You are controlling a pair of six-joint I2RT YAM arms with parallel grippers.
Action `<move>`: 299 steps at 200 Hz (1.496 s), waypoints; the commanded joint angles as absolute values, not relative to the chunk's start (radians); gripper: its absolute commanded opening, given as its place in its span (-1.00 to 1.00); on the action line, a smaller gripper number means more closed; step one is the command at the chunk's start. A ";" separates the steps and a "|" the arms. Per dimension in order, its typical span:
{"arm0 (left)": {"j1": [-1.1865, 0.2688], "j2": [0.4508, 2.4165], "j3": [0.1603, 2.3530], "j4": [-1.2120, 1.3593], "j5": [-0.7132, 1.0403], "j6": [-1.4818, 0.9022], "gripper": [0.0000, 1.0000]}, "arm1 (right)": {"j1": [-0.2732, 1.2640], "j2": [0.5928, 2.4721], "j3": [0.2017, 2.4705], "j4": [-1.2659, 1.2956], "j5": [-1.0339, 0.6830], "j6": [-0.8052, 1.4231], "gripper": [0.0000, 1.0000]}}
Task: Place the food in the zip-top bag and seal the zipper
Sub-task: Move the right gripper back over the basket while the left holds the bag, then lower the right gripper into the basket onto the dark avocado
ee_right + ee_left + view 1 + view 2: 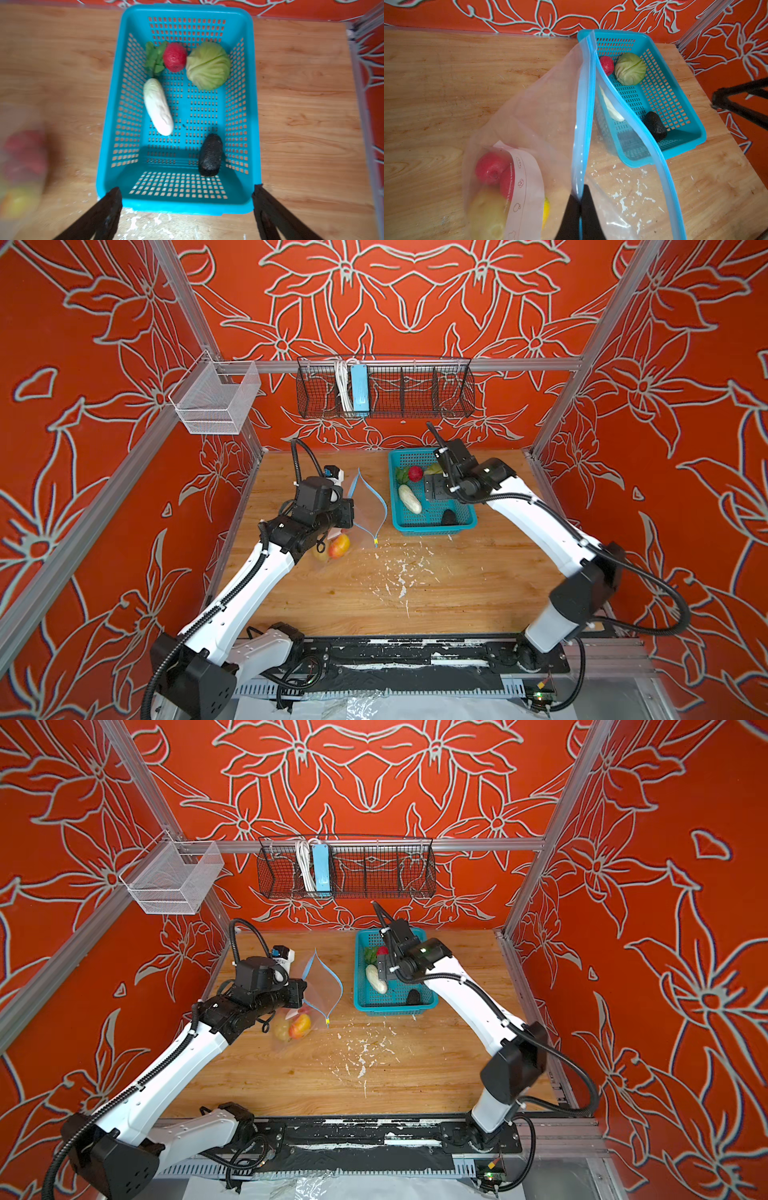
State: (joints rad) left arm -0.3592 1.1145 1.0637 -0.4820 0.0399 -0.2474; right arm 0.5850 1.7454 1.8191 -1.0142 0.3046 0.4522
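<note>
right wrist view: right gripper is hovering spread above the basket, left gripper pinching the bag edge; cucumber probably coming next.

The clear zip-top bag is standing left of centre, one lip pinched in the left tool, its light-blue zipper bowing open toward the right, yellow tab at the near end. Red berries, a yellow potato and an orange-red fruit are lying inside. A green cabbage, red berry, green leaf, pale cucumber and black piece are sitting in the teal basket just right.
</note>
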 commanded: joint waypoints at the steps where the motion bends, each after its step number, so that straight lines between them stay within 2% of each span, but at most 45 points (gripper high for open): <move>1: -0.356 1.075 1.050 -0.452 0.101 -0.281 -1.00 | 0.584 1.891 2.011 -1.327 0.438 0.474 0.96; 15: -0.353 1.066 1.044 -0.437 0.140 -0.285 -1.00 | 0.586 1.939 2.077 -1.382 0.439 0.467 0.96; 49: -0.348 1.053 1.048 -0.467 0.113 -0.287 -1.00 | 0.577 1.941 2.036 -1.313 0.325 0.493 0.96; 115: -0.348 1.005 1.018 -0.458 0.132 -0.303 -1.00 | 0.558 2.094 2.102 -1.408 0.210 0.590 0.96; 183: -0.348 1.022 1.023 -0.463 0.130 -0.299 -1.00 | 0.499 2.103 2.021 -1.325 0.161 0.585 0.95; 299: -0.348 1.028 1.022 -0.468 0.117 -0.298 -1.00 | 0.426 2.132 1.888 -1.204 0.094 0.566 0.68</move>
State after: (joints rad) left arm -0.3534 1.0260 1.0138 -0.4629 0.1177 -0.2932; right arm 0.4309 2.1124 1.9011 -1.2137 0.1059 0.5591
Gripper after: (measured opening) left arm 0.048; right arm 0.847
